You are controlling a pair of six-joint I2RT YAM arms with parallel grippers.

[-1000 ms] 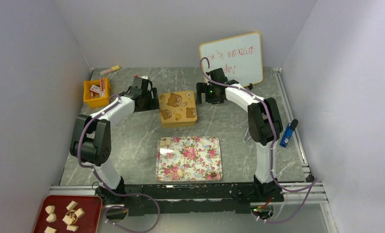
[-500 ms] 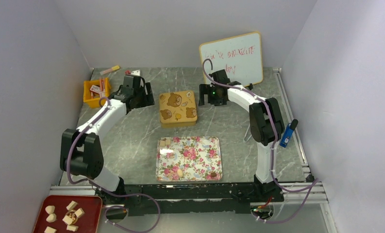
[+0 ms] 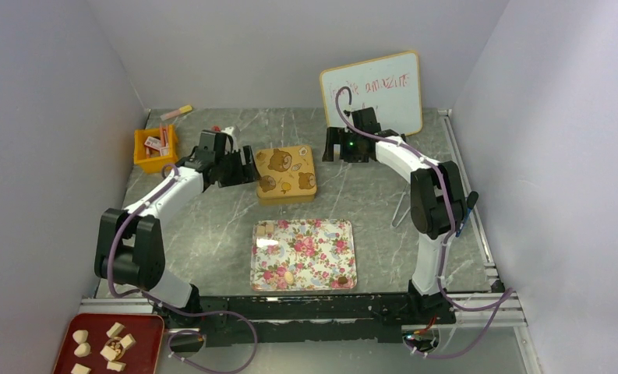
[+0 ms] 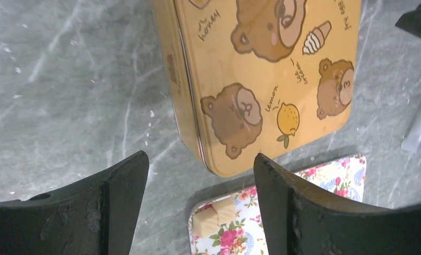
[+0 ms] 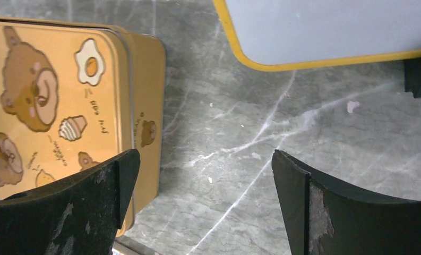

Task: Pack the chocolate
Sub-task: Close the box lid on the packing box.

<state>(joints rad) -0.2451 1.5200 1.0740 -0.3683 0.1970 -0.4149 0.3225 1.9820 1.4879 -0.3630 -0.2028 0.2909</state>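
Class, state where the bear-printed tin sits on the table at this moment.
In the top view the bear-printed tin lies near the middle of the table, just beyond the floral tray, between the left end effector and the right end effector.

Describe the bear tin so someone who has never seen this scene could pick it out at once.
On the grey marbled table, find the floral tray lying near the middle of the near edge. Just beyond it sits the tin, squarish with rounded corners. It alone is golden yellow with brown cartoon bears on its lid, unlike the plain orange bin at the far left.
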